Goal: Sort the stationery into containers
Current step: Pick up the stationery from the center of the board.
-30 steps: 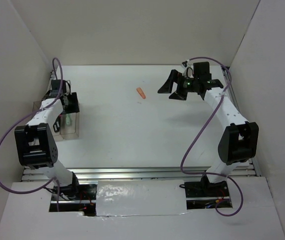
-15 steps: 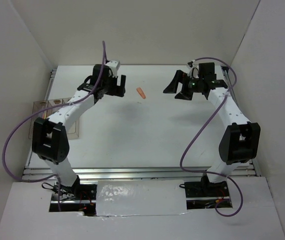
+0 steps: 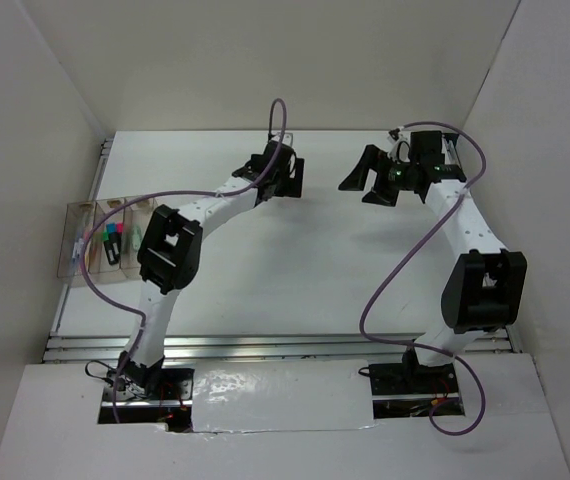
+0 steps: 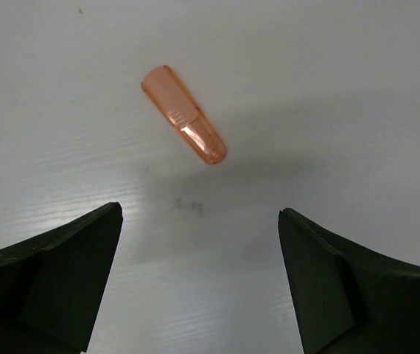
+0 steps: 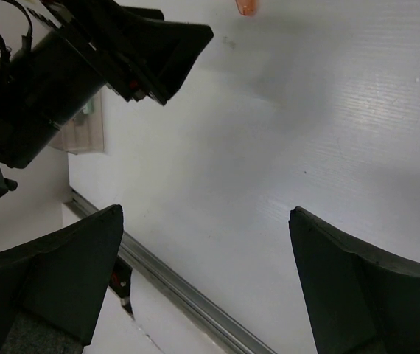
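Found left gripper [image 4: 199, 221] spread wide and empty, poised over the orange stub [image 4: 184, 125]. Noted stub lying flat on the table [image 4: 357, 88], slanted across the wrist view and just ahead of the gap between the fingers, not yet within it. Unable to see it from overhead, where the gripper hides it.

Found right gripper [image 3: 370, 180] likewise wide and holding nothing, hovering near the left one, on its right.

Located containers [image 3: 75, 212] at the table's left edge, well apart from the stub, with coloured stationery already inside.

Step in hand judged as pickup of the stub. Recommend:
- advancing slightly to bring the stub between the fingers;
- turning the wrist to close across its narrow width, not along its length;
- descending until the tips nearly meet the table, then closing gently, since smooth rounded plastic is likely to roll or slip out.

Observed bare table all round the stub and along the way left to the containers. Advise keeping the right gripper parked, lifting above the rims, and entering from above, given the left wall [image 3: 25, 150] close beside the bins.
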### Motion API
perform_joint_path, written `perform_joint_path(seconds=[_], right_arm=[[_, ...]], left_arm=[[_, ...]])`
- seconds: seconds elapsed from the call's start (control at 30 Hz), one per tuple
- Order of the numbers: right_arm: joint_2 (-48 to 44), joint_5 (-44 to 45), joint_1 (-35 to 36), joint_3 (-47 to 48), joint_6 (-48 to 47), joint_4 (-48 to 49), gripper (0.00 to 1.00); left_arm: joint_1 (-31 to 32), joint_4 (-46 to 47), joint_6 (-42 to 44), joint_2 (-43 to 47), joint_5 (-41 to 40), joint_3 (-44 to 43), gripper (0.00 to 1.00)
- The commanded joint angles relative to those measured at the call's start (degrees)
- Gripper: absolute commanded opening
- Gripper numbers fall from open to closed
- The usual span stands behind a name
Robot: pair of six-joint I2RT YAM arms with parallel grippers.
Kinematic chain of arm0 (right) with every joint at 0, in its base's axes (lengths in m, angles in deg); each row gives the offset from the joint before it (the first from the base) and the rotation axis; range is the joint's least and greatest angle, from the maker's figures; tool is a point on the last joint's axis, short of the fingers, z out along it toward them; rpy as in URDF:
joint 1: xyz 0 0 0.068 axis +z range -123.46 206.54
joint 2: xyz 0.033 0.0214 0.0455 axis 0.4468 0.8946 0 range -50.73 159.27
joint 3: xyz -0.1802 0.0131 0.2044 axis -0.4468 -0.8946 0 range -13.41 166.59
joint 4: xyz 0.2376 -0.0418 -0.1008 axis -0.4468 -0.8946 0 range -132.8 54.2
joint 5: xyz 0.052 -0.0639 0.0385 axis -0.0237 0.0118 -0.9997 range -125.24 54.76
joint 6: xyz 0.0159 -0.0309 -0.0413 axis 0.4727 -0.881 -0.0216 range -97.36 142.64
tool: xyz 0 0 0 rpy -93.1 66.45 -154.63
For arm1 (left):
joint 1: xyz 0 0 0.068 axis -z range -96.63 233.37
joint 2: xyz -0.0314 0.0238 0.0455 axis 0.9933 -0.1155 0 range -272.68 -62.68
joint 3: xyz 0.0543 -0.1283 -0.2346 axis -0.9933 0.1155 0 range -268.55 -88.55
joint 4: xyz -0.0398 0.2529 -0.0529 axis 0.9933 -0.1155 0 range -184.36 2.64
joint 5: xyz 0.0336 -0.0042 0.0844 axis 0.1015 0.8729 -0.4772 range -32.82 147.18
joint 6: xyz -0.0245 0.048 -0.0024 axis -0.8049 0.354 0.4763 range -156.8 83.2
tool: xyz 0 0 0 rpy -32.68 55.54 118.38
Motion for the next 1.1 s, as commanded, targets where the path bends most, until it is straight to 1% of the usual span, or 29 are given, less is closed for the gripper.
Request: perform_joint_path(seconds=[0.0, 0.07, 0.23, 0.37, 0.67, 0.7, 0.83, 0.87, 0.9, 0.93, 1.03, 1.07], right_arm=[[-2.71, -0.41, -2.27, -0.88, -0.8, 0.52, 1.0], [-2.62, -0.67, -2.64, -1.5, -0.62, 0.78, 1.0], [-2.01, -1.46, -3.52, -1.94, -0.45, 1.14, 0.99], [-1.83, -1.99, -4.05, -2.29, -0.36, 1.14, 0.99], [-0.6, -4.36, -5.19, -2.21, 0.69, 1.4, 0.99], [-0.43, -4.54, -5.19, -2.21, 0.78, 1.31, 0.99], [0.54, -5.76, -5.98, -2.12, 1.22, 1.31, 0.98], [0.8, -5.94, -6.07, -2.03, 1.13, 1.31, 0.98], [1.24, -6.21, -6.24, -1.86, 1.13, 1.23, 0.98], [1.85, -6.64, -6.33, -1.51, 1.22, 0.79, 0.98], [2.91, -7.52, -6.77, -0.54, 1.14, 0.08, 0.97], [3.09, -7.61, -6.77, -0.27, 1.13, -0.09, 0.97]], left_arm=[[-0.5, 2.57, -4.28, -3.52, -4.78, -6.27, 0.99], [-0.5, 1.87, -5.16, -6.43, -5.48, -9.52, 0.99], [-0.86, 1.07, -6.57, -12.31, -5.74, -14.01, 0.99], [-0.85, 1.25, -5.08, -14.78, -7.24, -15.07, 0.99], [-1.12, -2.97, -1.65, -21.28, -10.23, -20.78, 0.99], [-1.38, -3.32, -1.91, -22.07, -8.66, -22.09, 0.96], [-3.66, -3.76, -3.93, -22.08, -5.49, -21.57, 0.84], [-3.93, -3.76, -4.02, -22.08, -5.05, -21.57, 0.77], [-4.28, -3.76, -4.11, -22.08, -4.69, -21.49, 0.72], [-4.46, -3.85, -4.28, -21.99, -4.43, -21.4, 0.64], [-5.25, -4.2, -4.11, -22.08, -4.6, -21.4, 0.57], [-5.51, -4.55, -4.02, -21.99, -4.69, -21.4, 0.51]])
